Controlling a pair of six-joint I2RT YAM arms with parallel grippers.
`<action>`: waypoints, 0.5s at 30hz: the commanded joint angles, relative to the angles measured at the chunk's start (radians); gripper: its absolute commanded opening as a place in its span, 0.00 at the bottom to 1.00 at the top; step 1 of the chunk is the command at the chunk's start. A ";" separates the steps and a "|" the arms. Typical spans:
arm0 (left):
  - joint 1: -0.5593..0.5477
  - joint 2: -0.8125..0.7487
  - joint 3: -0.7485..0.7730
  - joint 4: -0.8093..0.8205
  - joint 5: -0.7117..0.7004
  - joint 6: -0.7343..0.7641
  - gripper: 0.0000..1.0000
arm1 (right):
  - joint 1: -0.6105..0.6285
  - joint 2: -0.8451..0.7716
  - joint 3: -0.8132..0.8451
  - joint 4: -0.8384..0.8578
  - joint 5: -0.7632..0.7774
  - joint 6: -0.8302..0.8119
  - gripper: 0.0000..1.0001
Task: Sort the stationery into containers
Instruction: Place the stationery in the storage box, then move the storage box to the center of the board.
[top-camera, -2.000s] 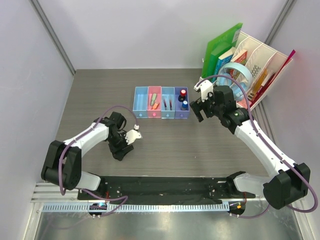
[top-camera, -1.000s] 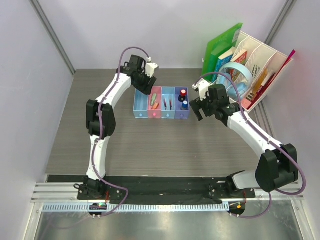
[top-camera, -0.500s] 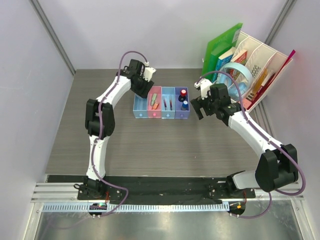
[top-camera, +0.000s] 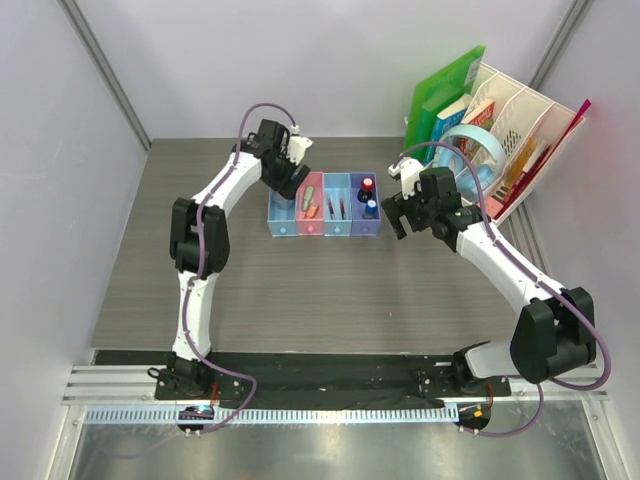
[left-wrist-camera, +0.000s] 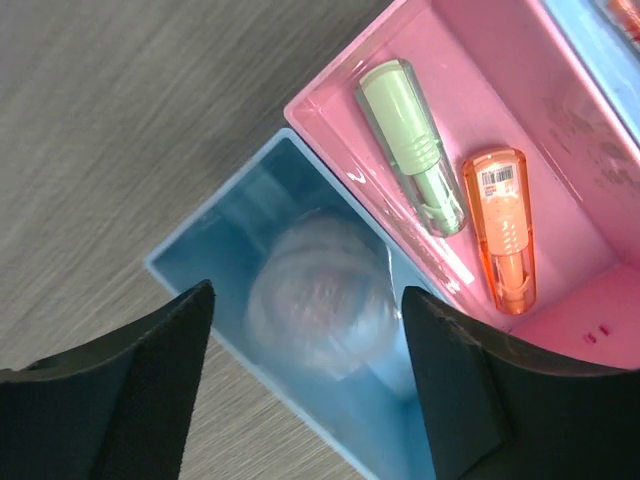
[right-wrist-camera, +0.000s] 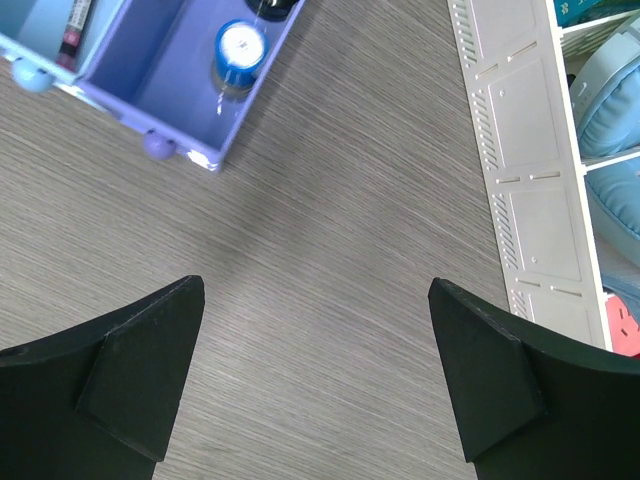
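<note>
The left gripper hangs spread wide and empty over the end light blue tray of the containers. Its dark fingers frame the tray's opening. At 12 o'clock from the gap, down inside that tray, lies the round translucent disc, blurred and between the two fingers' lines. Whether it touches them cannot be told. At 1 o'clock, in the adjoining pink tray, the short green piece and the short orange piece lie side by side. The right gripper is also parted and holds nothing above the bare table. The purple-blue tray with a blue-capped bit lies at 11 o'clock, well apart. The white organizer stands at 1 o'clock.
</note>
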 joint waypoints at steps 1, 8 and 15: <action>-0.004 -0.074 0.042 0.019 0.012 -0.010 0.81 | -0.004 0.001 0.023 0.039 -0.010 0.016 1.00; -0.004 -0.106 0.050 0.013 0.011 -0.023 0.87 | -0.004 -0.003 0.023 0.037 -0.011 0.017 1.00; 0.005 -0.287 -0.044 0.047 -0.081 -0.071 0.91 | -0.004 0.087 0.091 0.051 -0.011 0.034 1.00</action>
